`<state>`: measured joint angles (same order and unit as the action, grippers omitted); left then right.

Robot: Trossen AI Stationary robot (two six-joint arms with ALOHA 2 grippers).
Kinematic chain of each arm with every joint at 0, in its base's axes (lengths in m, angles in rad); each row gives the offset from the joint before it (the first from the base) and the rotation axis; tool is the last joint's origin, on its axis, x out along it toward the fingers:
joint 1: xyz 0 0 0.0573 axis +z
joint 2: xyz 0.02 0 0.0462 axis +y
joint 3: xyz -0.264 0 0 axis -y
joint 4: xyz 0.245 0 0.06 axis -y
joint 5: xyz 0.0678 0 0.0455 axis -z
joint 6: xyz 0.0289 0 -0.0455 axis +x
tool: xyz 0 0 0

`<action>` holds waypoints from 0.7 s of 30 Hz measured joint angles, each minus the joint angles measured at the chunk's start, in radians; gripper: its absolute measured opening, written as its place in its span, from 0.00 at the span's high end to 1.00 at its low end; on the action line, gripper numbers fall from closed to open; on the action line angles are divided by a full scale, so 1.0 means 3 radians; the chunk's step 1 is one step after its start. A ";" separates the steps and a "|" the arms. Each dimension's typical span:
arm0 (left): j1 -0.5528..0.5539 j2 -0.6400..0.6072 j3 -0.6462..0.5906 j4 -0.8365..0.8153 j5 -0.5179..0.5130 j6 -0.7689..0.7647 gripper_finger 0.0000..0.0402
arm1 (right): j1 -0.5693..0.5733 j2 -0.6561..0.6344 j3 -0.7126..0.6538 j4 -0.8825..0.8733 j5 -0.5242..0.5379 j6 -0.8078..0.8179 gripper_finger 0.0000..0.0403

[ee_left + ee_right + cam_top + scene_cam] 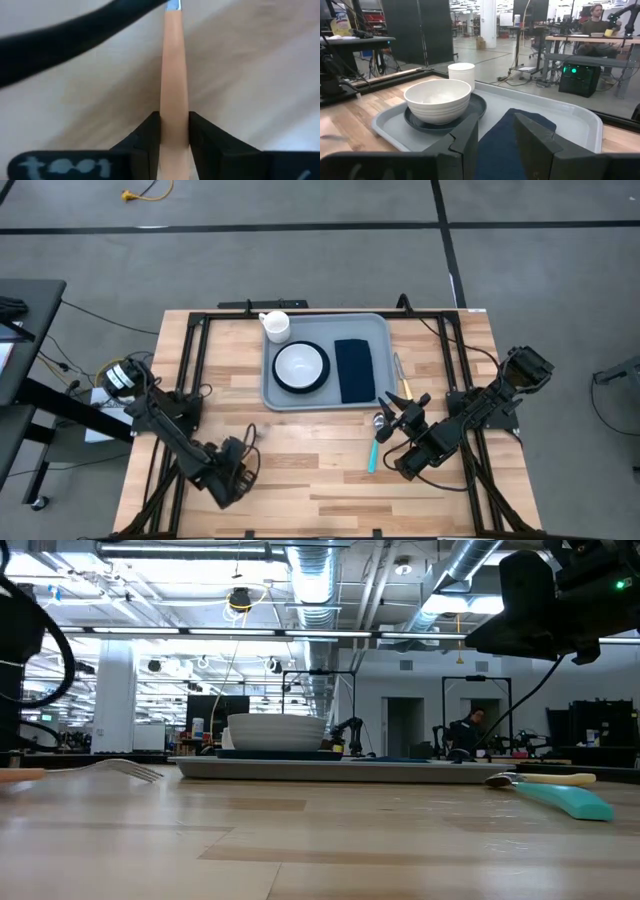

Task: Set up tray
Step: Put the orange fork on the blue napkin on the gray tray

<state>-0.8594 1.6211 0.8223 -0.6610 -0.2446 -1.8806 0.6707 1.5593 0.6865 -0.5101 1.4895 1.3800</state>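
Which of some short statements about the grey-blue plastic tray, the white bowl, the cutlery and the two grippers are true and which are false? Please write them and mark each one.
1. The white ceramic bowl sits on a dark round plate inside the grey-blue rectangular plastic tray. True.
2. The dark navy cloth napkin lies on the wooden table, outside the tray. False: it lies flat in the tray, beside the plate.
3. The left gripper is shut on a tan-handled utensil. True.
4. The right gripper holds the teal-handled utensil. False: that utensil lies on the table, and the fingers are apart and hold nothing.
5. The white cup stands upside down on the bowl. False: it stands at the tray's far corner.
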 joint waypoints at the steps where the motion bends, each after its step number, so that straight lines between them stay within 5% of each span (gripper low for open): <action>1: -0.0023 0.0001 0.0000 0.0080 -0.0075 0.0003 0.83 | -0.0001 0.0000 0.0000 0.0005 0.0000 0.0000 0.71; 10: 0.0017 0.0000 0.0001 0.0404 -0.0667 0.0342 0.84 | 0.0000 0.0000 0.0001 0.0059 0.0000 -0.0002 0.71; 21: 0.0578 -0.0003 0.0003 0.0927 -0.0711 0.1276 0.84 | -0.0001 0.0000 0.0001 0.0071 -0.0001 -0.0064 0.71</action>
<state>-0.6860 1.6203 0.8230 -0.3829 -0.4580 -1.4977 0.6704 1.5593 0.6868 -0.4889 1.4891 1.3608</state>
